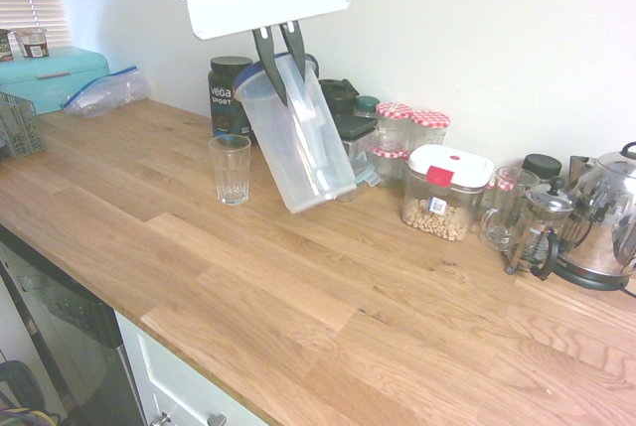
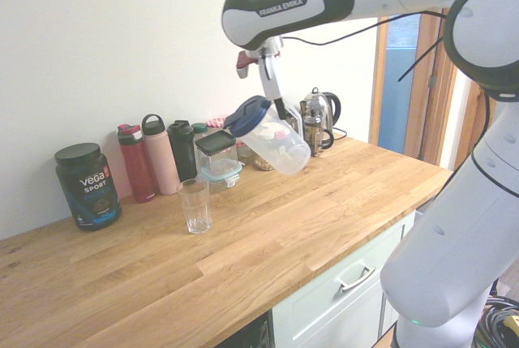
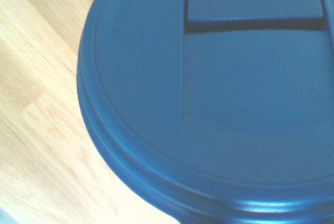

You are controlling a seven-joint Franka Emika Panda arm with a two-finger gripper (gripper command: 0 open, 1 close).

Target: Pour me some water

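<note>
So the gripper [image 1: 282, 67] is clamped on the pitcher [image 1: 298, 138], which hangs tilted above the table [image 1: 268, 287], its long axis slanting so the blue lid [image 2: 248, 116] leans toward the glass [image 1: 232, 170]. The glass stands upright, lower than the gripper and off on the pitcher's lid side, so imo the pour wants more tilt that way.

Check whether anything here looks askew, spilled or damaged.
Only the pitcher looks askew: it hangs tilted in the pincer, lid end toward the glass. No spill or damage shows.
</note>
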